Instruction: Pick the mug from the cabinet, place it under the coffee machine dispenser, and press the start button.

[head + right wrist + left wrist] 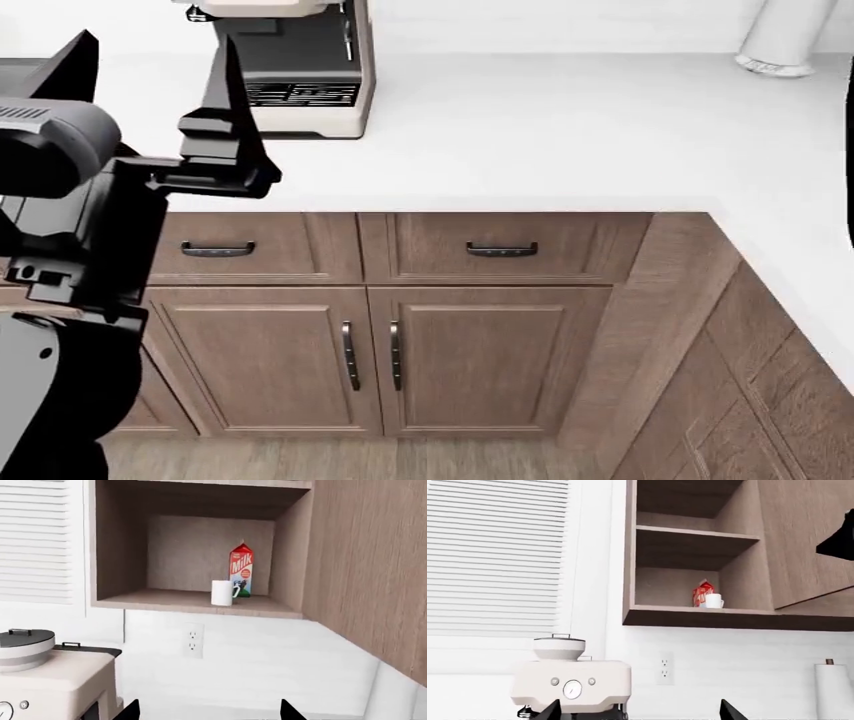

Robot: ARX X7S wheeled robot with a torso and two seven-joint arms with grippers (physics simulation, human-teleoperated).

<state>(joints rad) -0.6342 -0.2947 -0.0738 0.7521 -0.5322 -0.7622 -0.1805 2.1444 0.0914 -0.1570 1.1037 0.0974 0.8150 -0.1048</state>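
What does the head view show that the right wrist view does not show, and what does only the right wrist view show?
Only the head view shows the white countertop, the lower cabinet doors with their drawers, the machine's black drip grille, and the left gripper.

Only the right wrist view shows the open wall cabinet with the mug on its bottom shelf, the milk carton just behind it, a wall outlet and the window blinds.

Both show the coffee machine, each a different part.
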